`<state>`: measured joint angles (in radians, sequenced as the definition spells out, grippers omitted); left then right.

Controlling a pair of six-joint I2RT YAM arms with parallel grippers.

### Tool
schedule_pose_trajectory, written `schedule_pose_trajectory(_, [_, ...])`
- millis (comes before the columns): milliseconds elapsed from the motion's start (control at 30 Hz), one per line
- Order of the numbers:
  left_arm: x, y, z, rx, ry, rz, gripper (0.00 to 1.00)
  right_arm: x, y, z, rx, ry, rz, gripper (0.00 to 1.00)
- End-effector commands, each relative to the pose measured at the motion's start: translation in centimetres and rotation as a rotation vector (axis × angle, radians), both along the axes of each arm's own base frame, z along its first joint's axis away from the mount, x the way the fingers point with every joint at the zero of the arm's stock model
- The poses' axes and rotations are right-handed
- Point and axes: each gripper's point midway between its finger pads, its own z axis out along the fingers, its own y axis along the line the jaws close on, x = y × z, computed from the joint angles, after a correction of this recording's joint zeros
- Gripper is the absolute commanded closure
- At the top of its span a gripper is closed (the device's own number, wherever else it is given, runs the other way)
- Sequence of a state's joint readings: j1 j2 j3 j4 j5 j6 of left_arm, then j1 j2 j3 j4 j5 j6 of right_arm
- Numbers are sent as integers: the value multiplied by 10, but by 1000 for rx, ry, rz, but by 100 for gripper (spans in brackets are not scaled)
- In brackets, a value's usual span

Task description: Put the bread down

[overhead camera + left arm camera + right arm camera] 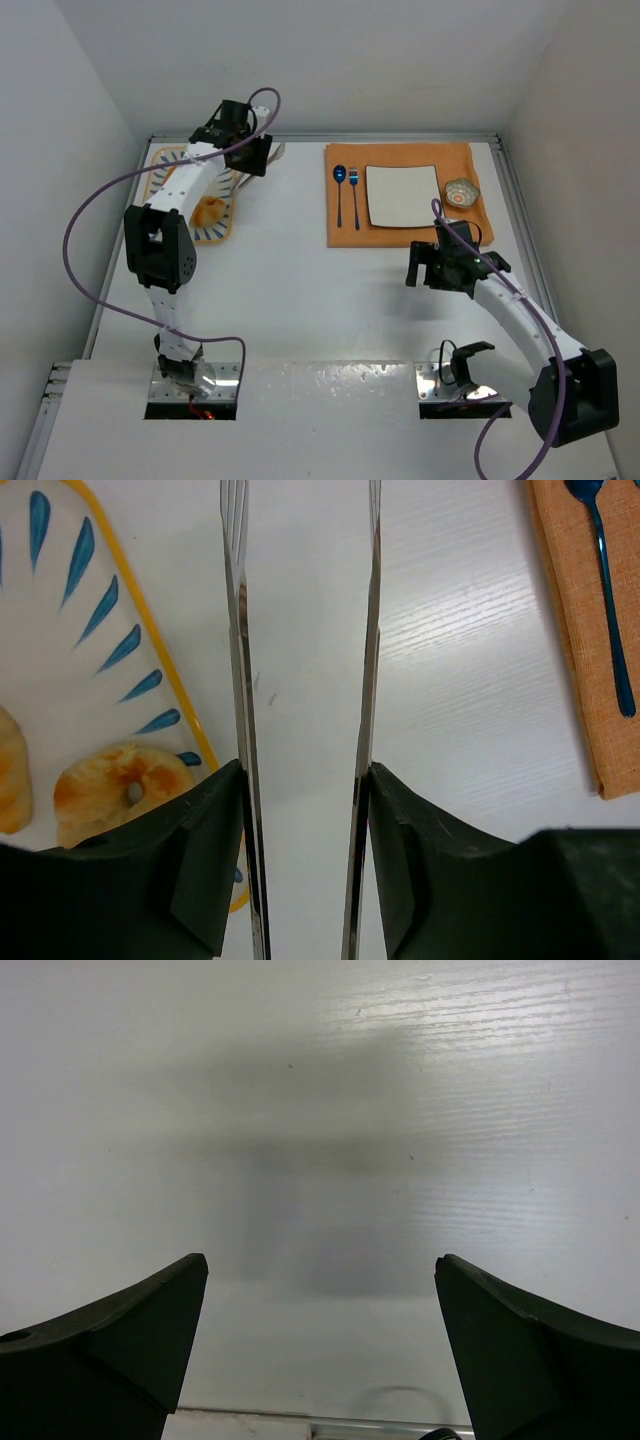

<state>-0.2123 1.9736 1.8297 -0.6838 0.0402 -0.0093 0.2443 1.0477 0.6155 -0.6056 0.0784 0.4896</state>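
The bread lies on a white tray with a yellow rim and blue marks (pixel 222 236) at the far left. In the left wrist view a golden rounder piece (pixel 118 786) lies on the tray (pixel 100 600), and a second piece (pixel 9 772) shows at the left edge. In the top view the bread (pixel 208 212) is partly hidden by my left arm. My left gripper (pixel 255 155) (pixel 305 770) is half open on metal tongs (pixel 240 630). The tong arms stand apart with nothing between them, over the bare table to the right of the tray. My right gripper (pixel 425 266) (pixel 320 1260) is open and empty over the table.
An orange mat (pixel 345 232) at the back right holds a white square plate (pixel 403 195), a blue spoon (pixel 339 190) and a blue fork (pixel 354 190). A small patterned bowl (pixel 461 193) sits at its right. The mat's edge (pixel 570 650) and the spoon (pixel 605 610) show in the left wrist view.
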Motion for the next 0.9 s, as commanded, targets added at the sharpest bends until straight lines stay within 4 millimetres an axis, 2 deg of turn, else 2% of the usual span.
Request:
schedule_pose_trajectory(0, [-7, 6, 32, -23, -30, -41, 46, 5, -3, 3, -11, -44, 4, 4])
schedule_pose_trajectory(233, [-10, 14, 42, -24, -39, -36, 43, 4, -2, 1, -8, -46, 10, 4])
schedule_pose_trajectory(367, [-4, 11, 52, -58, -60, -57, 43, 3, -2, 5, -6, -38, 5, 4])
schedule_pose_trajectory(400, [-5, 11, 46, -56, -42, -57, 43, 0, -3, 4, -8, -32, 2, 4])
schedule_pose_trajectory(433, [-4, 10, 51, -58, -54, -57, 43, -1, -2, 4, -4, -35, 3, 3])
schedule_pose_trajectory(467, [-4, 11, 44, -55, -31, -56, 43, -4, -3, 0, -3, -33, -3, 3])
schedule_pose_trajectory(500, [-1, 10, 53, -58, -55, -57, 43, -7, -4, -1, -1, -38, -17, 3])
schedule_pose_trajectory(533, [-2, 10, 47, -55, -36, -57, 43, -8, -5, -2, -1, -38, -19, 3])
schedule_pose_trajectory(567, [-1, 10, 51, -56, -44, -57, 43, -9, -5, -2, -3, -45, -18, 3])
schedule_pose_trajectory(733, [1, 30, 46, -29, -38, -5, 43, -12, -11, -1, -27, -54, -16, 3])
schedule_pose_trajectory(833, [3, 52, 42, -20, -31, 43, 43, -9, -10, 3, -30, -54, -2, 3])
schedule_pose_trajectory(867, [3, 61, 48, -11, -44, 64, 43, -8, -10, 4, -33, -52, 3, 3])
